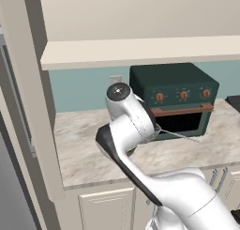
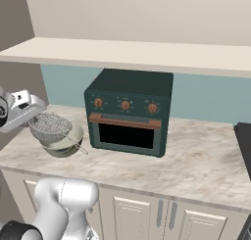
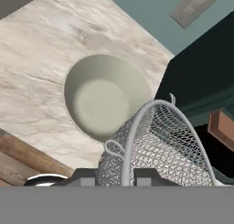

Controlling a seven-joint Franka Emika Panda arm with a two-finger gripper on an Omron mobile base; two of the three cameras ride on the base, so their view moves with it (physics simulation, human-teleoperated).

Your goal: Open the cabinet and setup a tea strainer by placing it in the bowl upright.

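A white robot arm is reaching over a marbled beige kitchen surface point(image 2: 196, 156), with a pale shelf-like cabinet underside overhead and a teal wall behind.

In the right base view, the pincer point(image 2: 35, 117) is hanging at the left edge of the picture, and its fingers are sitting close together, clamped on the tea strainer point(image 2: 50, 127). The tea strainer, a round silver wire-mesh basket, is hanging just above the bowl point(image 2: 64, 145), with its mesh overlapping the bowl's rim from this angle. Whether the mesh is touching the bowl cannot be told. A thin metal handle is slanting down to the right of the bowl toward the surface.

The bowl, wide and pale grey-beige, is resting on the surface just left of a dark green toaster oven point(image 2: 130, 111) with three copper knobs and a copper door handle.

In the hand view, the camera is looking down past the mesh basket point(image 3: 155, 145), which is sitting low in the picture between the dark finger tips point(image 3: 87, 176). The bowl point(image 3: 105, 97) is lying beyond it, open side up and holding nothing, beside the oven's dark corner point(image 3: 201, 77).

In the left base view, the arm's white elbow is blocking the bowl, and a thin wire of the strainer point(image 1: 180, 136) is poking out in front of the oven point(image 1: 176, 97).
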